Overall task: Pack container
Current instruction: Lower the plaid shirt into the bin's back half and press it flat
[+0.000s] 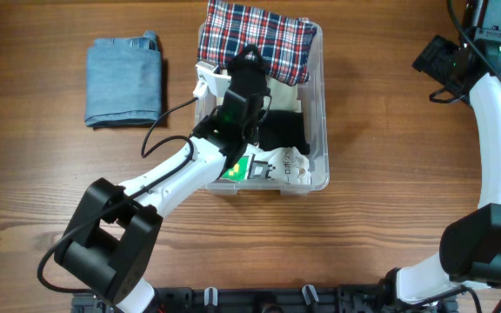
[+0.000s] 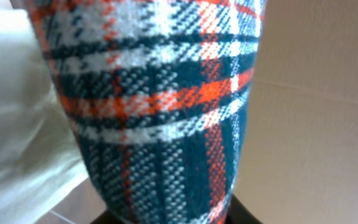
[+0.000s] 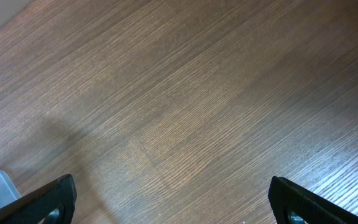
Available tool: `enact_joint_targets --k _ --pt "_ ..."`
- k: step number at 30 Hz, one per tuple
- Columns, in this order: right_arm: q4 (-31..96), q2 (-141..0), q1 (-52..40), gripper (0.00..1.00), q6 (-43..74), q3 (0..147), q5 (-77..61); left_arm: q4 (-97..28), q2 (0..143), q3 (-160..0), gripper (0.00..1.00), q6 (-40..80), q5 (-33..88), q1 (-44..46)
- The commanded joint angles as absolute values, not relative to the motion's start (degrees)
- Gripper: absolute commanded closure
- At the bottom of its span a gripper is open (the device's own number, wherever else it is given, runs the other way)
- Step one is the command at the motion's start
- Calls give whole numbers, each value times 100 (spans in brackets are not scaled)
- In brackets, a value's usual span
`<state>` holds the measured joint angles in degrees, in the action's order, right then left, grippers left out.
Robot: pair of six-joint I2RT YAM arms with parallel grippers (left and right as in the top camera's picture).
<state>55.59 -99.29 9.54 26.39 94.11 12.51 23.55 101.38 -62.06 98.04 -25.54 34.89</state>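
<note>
Wooden table (image 1: 42, 200): the container (image 1: 319, 104) sits at its middle, toward the far side, with its long axis running near to far. Left of it, well apart on the bare wood, lies a folded blue denim piece (image 1: 124, 83), not yet packed. A plaid cloth (image 1: 259, 35) is up above the container's far end and rides up over the far rim. A black garment (image 1: 281, 130) lies midway, with white items nearer. The left gripper (image 1: 249, 61) is above the container, over the near edge of the plaid. Its wrist view shows plaid weave close up, so we cannot tell whether its jaws pinch the cloth or stand free. The right gripper (image 3: 173, 190) hangs spread wide over bare wood at far right, holding nothing. We judge the denim comes next: it lies left of the container, so the left arm is the nearer one.
</note>
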Motion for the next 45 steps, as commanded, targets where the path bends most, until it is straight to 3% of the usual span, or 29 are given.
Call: enact_joint_targets --k 1,5,7,12,16,21,26,28,32,35,37,38,45 --pt "5546 -9988 967 0 2711 9400 1352 2449 10106 -6368 38 9815 -2482 3522" --pt "5546 -9988 967 0 2714 9400 1350 2480 10106 -6368 10 9815 -2425 3520" --pt "5544 -9988 967 0 2714 9400 1352 2561 10106 -6368 2 9813 -2370 3522" --pt "5546 -9988 967 0 2714 9400 1352 3157 10103 -6368 1 9675 -2093 3520" --pt "5544 -9988 967 0 2714 9400 1350 3883 10090 -6368 1 8868 -1638 3520" --pt "5544 -9988 967 0 2714 9400 1352 3520 10073 -6372 1 7926 -1441 3509" --pt "5546 -9988 967 0 2714 9400 1352 2836 10073 -6375 2 5854 -1168 3511" --pt "5546 -9988 967 0 2714 9400 1350 2672 10073 -6396 10 5249 -1133 3516" --pt "5544 -9988 967 0 2711 9400 1352 2462 10073 -6558 45 4303 -1133 3516" --pt "5546 -9988 967 0 2714 9400 1352 2314 10073 -6812 63 3675 -1127 3546" --pt "5544 -9988 967 0 2711 9400 1350 2180 10073 -7002 82 3124 -1135 3612" --pt "5544 -9988 967 0 2714 9400 1352 2091 10073 -7096 96 2803 -1142 3649" --pt "5546 -9988 967 0 2714 9400 1352 1177 10112 -7253 96 2265 -1656 3675"
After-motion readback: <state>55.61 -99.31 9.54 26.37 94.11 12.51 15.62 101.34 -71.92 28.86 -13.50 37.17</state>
